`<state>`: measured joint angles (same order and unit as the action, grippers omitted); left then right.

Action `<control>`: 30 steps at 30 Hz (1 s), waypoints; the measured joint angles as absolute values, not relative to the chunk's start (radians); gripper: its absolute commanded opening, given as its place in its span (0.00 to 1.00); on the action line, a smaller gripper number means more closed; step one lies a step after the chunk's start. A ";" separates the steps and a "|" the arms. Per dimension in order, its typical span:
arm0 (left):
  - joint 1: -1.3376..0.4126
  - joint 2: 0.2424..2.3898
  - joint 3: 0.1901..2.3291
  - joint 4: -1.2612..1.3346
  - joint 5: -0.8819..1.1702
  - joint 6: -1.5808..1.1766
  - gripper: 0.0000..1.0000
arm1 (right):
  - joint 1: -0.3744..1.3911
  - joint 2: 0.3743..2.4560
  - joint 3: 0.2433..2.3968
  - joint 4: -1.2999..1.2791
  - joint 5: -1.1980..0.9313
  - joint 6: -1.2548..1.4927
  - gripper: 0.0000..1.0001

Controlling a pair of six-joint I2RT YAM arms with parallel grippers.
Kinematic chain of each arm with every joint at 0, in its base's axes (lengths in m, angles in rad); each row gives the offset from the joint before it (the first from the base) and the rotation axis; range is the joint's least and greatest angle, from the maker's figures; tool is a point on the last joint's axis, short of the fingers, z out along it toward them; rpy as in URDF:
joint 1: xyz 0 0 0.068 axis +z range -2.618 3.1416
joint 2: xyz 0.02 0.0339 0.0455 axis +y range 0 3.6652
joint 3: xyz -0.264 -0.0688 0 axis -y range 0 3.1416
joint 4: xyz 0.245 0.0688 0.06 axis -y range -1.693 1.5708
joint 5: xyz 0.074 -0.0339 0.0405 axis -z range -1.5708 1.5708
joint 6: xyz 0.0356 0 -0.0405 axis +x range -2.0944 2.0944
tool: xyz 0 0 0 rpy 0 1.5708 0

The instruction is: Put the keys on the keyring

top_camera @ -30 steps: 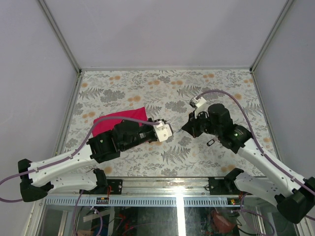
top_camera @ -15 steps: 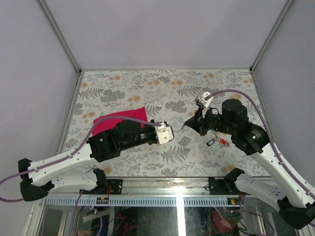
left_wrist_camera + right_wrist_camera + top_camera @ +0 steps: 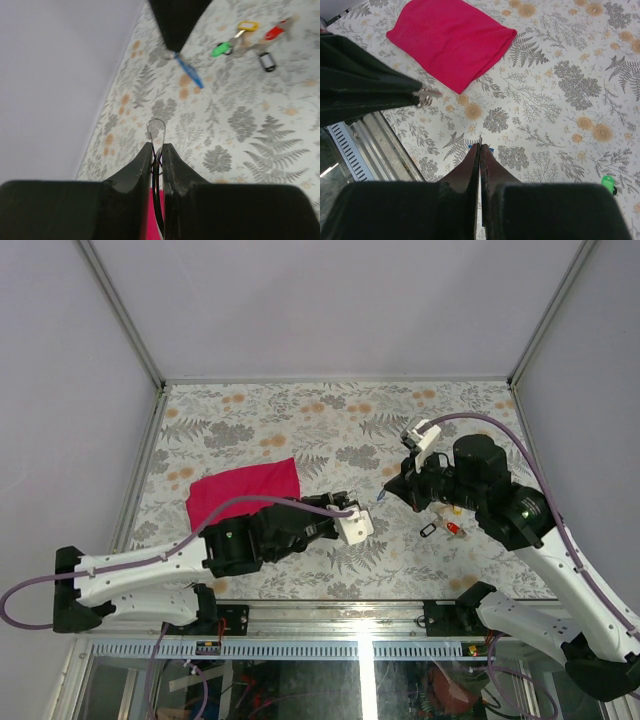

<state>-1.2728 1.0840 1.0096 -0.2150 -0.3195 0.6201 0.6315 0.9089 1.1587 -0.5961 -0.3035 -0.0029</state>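
Left gripper (image 3: 156, 146): clamped on keyring (image 3: 156, 129); thin springy wire
Right gripper (image 3: 480, 147): pinching blue key (image 3: 190, 72); light, slippery, best gripped by its head

My bench (image 3: 300, 410) is a flat top printed with grey ferns and orange blossoms. A magenta cloth (image 3: 245, 492) lies spread left of centre in the overhead view. Right of centre, a red-headed key (image 3: 453, 529) and a black tag (image 3: 428, 531) lie close together. My left wrist view shows a green-headed key (image 3: 220, 49) and a yellow-headed key (image 3: 247, 25) near them, upper right.
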 measured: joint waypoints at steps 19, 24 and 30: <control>-1.292 1.043 0.594 0.476 -0.603 1.243 0.00 | 0.632 0.965 1.245 -0.655 -0.318 0.057 0.00; -1.295 1.033 0.563 0.583 -0.603 1.416 0.00 | 0.632 1.022 1.269 -0.617 -0.368 0.075 0.00; -1.295 1.081 0.511 0.651 -0.617 1.576 0.00 | 0.631 1.076 1.304 -0.564 -0.440 0.093 0.00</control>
